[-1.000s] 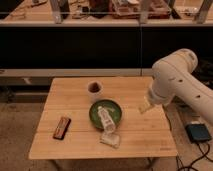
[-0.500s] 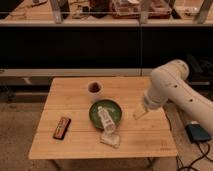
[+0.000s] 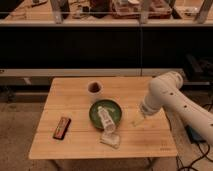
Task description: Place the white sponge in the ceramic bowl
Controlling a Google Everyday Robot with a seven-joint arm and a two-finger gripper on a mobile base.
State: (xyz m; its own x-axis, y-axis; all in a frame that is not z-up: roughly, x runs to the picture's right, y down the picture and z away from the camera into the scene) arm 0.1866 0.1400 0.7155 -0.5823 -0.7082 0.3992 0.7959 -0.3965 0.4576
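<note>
White sponge [image 3: 111,140] is not yet grasped; the step in hand is judged to be the approach. The hand [image 3: 138,120] hangs low over the counter [image 3: 75,147], just right of the ceramic bowl [image 3: 94,114]. Whether it is spread or pressed together cannot be told.

The sponge lies flat on the counter just in front of the bowl, outside its rim. A white bottle [image 3: 105,118] lies in the bowl, its near end reaching over the front rim close to the sponge. A small cup [image 3: 94,89] stands behind the bowl. A dark bar [image 3: 63,127] lies well to the bowl's left.

The next move calls for carrying the hand round to the bowl's front and down onto the sponge, clear of the bottle.
</note>
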